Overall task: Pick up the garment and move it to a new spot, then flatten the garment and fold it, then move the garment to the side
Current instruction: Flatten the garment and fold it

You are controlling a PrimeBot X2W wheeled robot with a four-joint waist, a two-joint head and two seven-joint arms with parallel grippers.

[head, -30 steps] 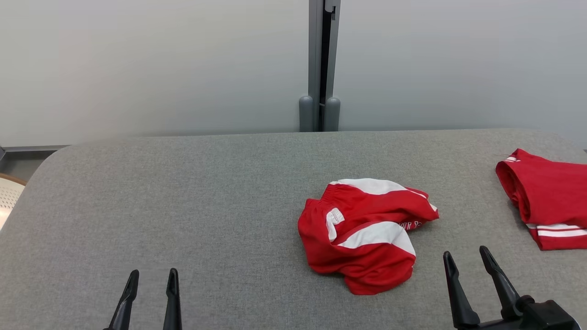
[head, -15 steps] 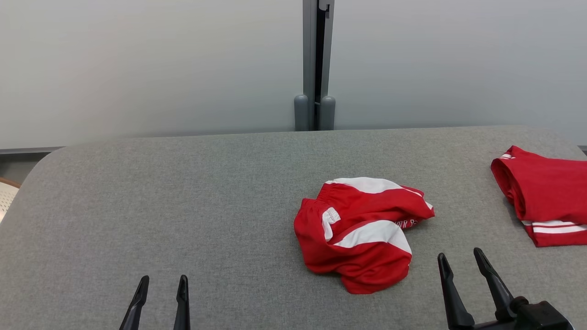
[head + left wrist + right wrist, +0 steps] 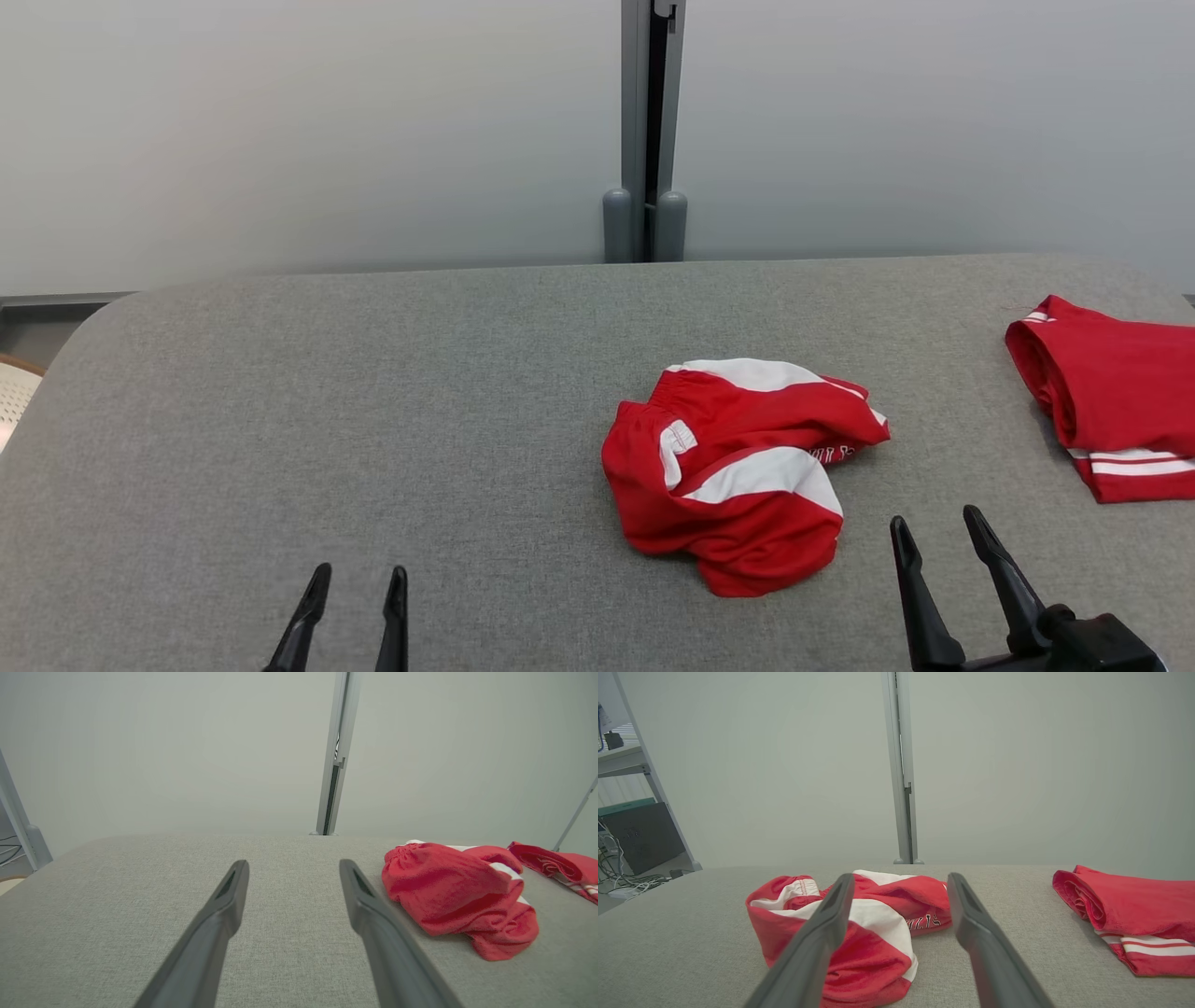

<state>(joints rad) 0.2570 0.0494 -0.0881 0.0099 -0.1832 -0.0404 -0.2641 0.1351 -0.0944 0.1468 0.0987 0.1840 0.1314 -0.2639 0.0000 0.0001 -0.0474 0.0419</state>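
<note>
A crumpled red garment (image 3: 742, 471) with white panels lies in a heap on the grey table (image 3: 373, 420), right of centre. It also shows in the left wrist view as the garment (image 3: 455, 896) and in the right wrist view as the garment (image 3: 859, 933). My right gripper (image 3: 936, 530) stands open just right of the heap, near the front edge, apart from the cloth. Well to the left of the heap, my left gripper (image 3: 359, 583) is open with nothing between its fingers. Both grippers are empty.
A second red garment (image 3: 1111, 401) with white stripes lies folded at the table's right edge; it shows too as the folded garment (image 3: 1129, 914). A grey post (image 3: 646, 131) rises behind the table against a pale wall. A shelf with cables (image 3: 630, 812) stands off to the left.
My left gripper has moved to the right, toward the heap. The right gripper has shifted slightly left and lower. The garments lie as before.
</note>
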